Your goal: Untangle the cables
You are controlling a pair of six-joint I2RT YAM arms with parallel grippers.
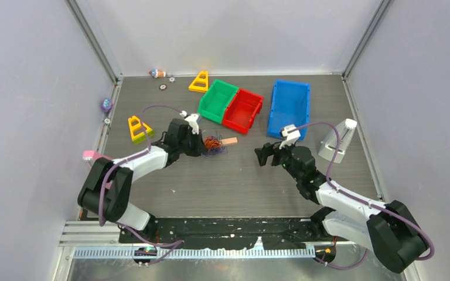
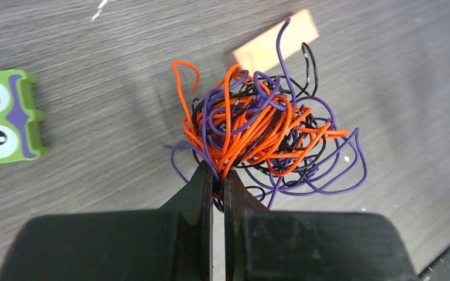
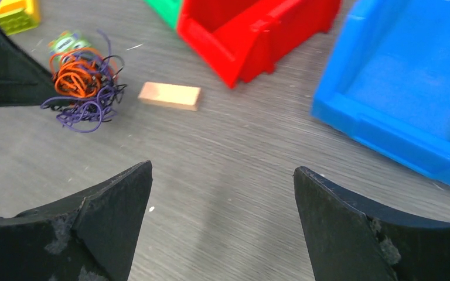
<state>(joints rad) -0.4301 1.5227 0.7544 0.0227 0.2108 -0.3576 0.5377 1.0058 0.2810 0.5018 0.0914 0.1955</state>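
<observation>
Dark grey wood-grain table [image 1: 222,187] boxed in by pale walls, seen from above. Far left sits a yellow triangle-shaped toy [image 1: 137,129]. Next along, the left gripper [image 2: 217,178] has its jaws squeezed nearly together on a few strands at the near edge of the cables [image 2: 263,132]. It's all one messy ball of orange, purple and black wire, roughly mid-table, just in front of the bins. Can't tell if the ball is resting on the table or lifted a bit. The left wrist cam also catches a green owl toy [image 2: 6,117] lying flat, off to the side of the ball and not touching it. Just right of the cables is a small wooden block [image 3: 170,95], close by, with a purple loop crossing over it in the wrist view. Behind that sit a green bin [image 1: 218,100] and a red bin [image 3: 258,29], side by side and touching. The right gripper [image 3: 222,168] hangs over bare table with its fingers spread wide, holding nothing, well apart from the cables. A blue bin [image 3: 398,88] sits behind it, and a white-grey object [image 1: 337,142] stands at the far right.
</observation>
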